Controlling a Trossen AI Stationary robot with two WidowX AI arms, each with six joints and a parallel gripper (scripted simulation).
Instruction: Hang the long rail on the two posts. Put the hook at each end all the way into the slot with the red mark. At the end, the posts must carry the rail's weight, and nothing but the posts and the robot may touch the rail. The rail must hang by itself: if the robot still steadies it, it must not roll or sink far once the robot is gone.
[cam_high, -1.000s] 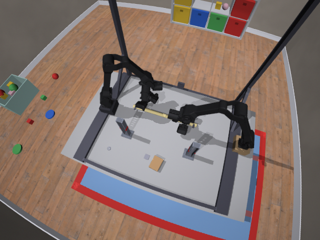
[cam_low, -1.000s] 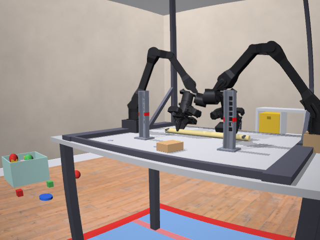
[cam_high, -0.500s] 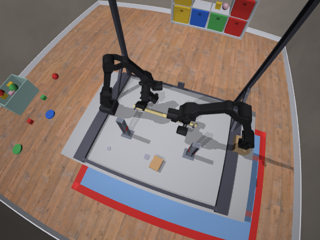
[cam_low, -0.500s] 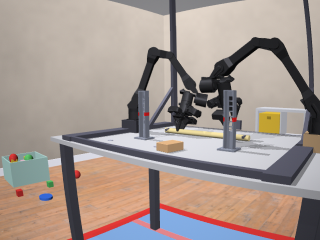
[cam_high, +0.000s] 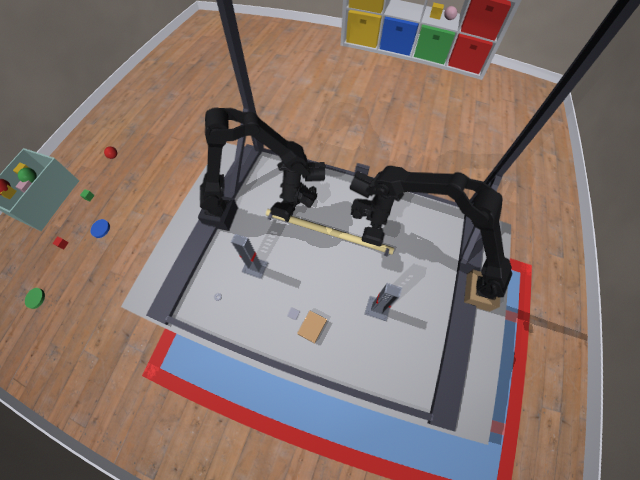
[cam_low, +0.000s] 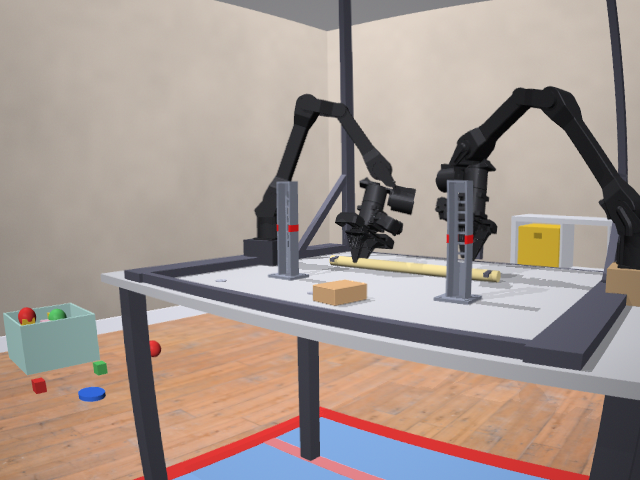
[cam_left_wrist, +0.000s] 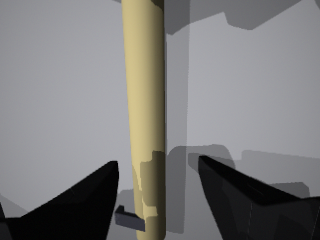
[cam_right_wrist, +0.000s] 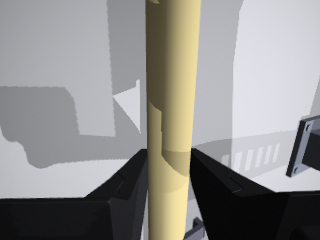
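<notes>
Pale tabletop (cam_high: 361, 351) (cam_low: 403, 304) (cam_left_wrist: 60, 75) (cam_right_wrist: 40, 45) | left gripper (cam_high: 373, 240) (cam_low: 479, 253) (cam_left_wrist: 159, 160) wide | right gripper (cam_high: 281, 212) (cam_low: 356, 257) (cam_right_wrist: 169, 151) closed on yellow rail (cam_high: 338, 233) (cam_low: 413, 268) (cam_left_wrist: 145, 90) (cam_right_wrist: 175, 65)

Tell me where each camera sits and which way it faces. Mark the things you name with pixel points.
Top: high over the cell, looking steeply down; both arms, the rail (cam_high: 330, 230) (cam_low: 413, 268) (cam_left_wrist: 145, 90) (cam_right_wrist: 177, 90) and both posts (cam_high: 241, 250) (cam_high: 392, 289) (cam_low: 293, 263) (cam_low: 452, 206) show.
Exterior: beside the table, a little above its top, looking across it past the posts to both arms.
Left wrist: on the left arm, facing down along the open fingers of the left gripper (cam_high: 372, 238) (cam_low: 474, 254) (cam_left_wrist: 158, 165).
Right wrist: on the right arm, facing down at the right gripper (cam_high: 281, 212) (cam_low: 355, 259) (cam_right_wrist: 168, 155) shut on the rail.
Shared: both wrist views show the rail.
</notes>
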